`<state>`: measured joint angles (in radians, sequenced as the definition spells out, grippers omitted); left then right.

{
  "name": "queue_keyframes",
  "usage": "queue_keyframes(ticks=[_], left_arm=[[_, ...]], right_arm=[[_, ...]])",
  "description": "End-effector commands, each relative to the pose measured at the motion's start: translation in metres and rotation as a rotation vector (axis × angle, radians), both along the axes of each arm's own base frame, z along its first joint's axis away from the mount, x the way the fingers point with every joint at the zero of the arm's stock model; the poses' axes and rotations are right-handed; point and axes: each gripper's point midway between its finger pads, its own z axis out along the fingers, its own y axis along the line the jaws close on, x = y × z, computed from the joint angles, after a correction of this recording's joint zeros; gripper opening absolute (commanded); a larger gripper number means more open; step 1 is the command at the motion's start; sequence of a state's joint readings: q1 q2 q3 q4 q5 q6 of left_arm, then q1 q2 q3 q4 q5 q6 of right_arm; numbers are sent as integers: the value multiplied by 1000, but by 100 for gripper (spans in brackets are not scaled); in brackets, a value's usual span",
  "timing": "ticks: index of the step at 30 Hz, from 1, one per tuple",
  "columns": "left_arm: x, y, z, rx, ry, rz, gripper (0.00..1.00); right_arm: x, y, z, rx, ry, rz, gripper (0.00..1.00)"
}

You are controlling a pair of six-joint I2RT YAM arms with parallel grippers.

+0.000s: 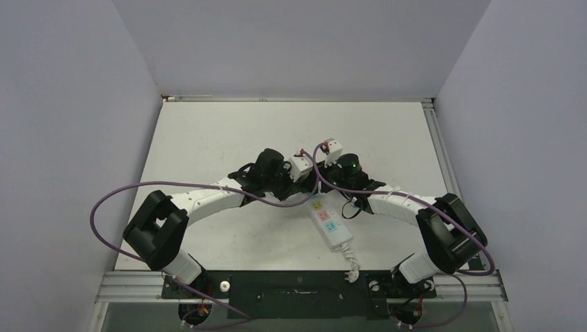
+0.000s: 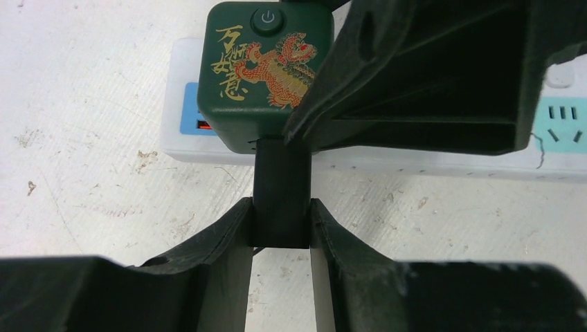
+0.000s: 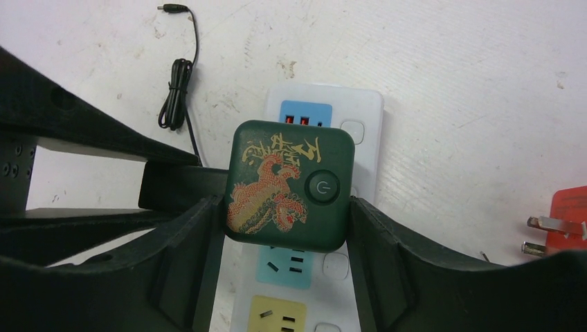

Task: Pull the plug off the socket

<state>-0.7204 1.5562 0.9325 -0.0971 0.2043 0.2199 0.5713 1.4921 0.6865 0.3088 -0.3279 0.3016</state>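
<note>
A long white power strip (image 1: 331,223) lies on the table with pastel outlets along it. It also shows in the left wrist view (image 2: 429,162) and the right wrist view (image 3: 363,131). The socket (image 3: 287,183) is a dark green square adapter with a gold and red dragon and a power button. It sits over the strip's far end, and the plug's pins are hidden. My right gripper (image 3: 285,207) is shut on the socket's two sides. My left gripper (image 2: 280,221) is shut on the black plug (image 2: 280,187) that sticks out of the socket's side (image 2: 266,69).
A thin black cord, bundled and ending in a barrel connector (image 3: 176,83), lies on the table beyond the socket. A red item with metal prongs (image 3: 564,218) sits at the right edge. The strip's short white cord (image 1: 353,263) runs toward the near edge. Grey walls enclose the table.
</note>
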Motion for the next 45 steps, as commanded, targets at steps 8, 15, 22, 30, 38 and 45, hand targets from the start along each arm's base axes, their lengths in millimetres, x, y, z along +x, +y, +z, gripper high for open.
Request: queue_keyframes(ticks=[8,15,22,30,38,45], left_arm=[[5,-40,21,-41,-111,60,0],[11,-35,21,-21,-130,74,0],[24,-19,27,-38,-66,72,0],[43,5,35,-71,-57,97,0],[54,18,35,-71,-55,134,0],[47,3,43,-143,-51,141,0]], right_arm=[[26,-24,-20,-93,43,-183,5],[24,-21,-19,-81,39,-158,5],[15,-10,2,-15,-20,-72,5],[5,2,9,16,-39,13,5],[-5,17,15,21,-67,86,5],[2,7,10,-23,-63,11,5]])
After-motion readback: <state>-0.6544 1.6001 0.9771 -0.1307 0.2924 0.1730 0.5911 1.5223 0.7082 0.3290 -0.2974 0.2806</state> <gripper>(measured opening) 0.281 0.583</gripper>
